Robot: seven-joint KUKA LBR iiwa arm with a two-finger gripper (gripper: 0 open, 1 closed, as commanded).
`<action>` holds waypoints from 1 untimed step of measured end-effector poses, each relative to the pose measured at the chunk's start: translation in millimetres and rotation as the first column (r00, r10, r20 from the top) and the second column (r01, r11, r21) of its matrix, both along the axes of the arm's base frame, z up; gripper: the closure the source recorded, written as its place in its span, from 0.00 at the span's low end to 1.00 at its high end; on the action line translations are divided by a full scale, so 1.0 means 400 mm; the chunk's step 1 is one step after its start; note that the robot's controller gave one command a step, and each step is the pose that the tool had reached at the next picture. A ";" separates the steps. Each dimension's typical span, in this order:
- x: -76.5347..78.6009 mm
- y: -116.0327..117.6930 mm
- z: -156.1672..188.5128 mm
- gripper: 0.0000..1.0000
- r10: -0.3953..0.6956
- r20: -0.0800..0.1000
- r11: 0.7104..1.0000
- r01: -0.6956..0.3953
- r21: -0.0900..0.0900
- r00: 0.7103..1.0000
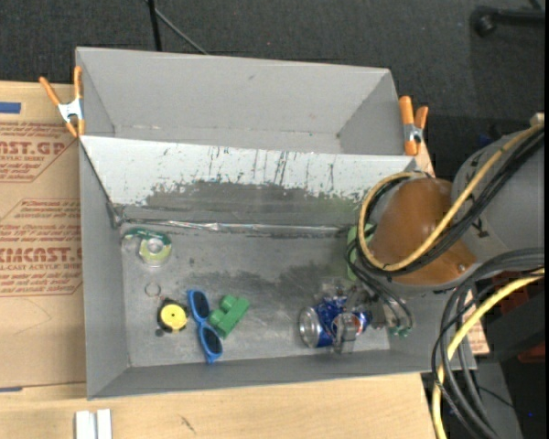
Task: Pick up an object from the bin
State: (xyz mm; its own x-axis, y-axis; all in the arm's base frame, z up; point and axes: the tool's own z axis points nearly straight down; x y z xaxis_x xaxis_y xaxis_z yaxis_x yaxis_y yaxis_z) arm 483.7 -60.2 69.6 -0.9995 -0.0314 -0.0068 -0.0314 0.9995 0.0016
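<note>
My gripper (355, 322), grip unreadable from here, crowds a shiny blue-silver object (317, 326); a glancing contact could skid it along the bin (256, 263) floor.

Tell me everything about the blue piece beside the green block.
The blue piece looks like glossy plastic, long and narrow with two rounded lobes, perhaps toy glasses. It lies flat on the bin floor, near left, running back to front. A green block touches its right side; a yellow disc lies apart on its left.
</note>
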 end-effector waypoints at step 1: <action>0.005 0.001 0.260 1.00 0.001 0.002 1.000 -0.001 -0.003 1.000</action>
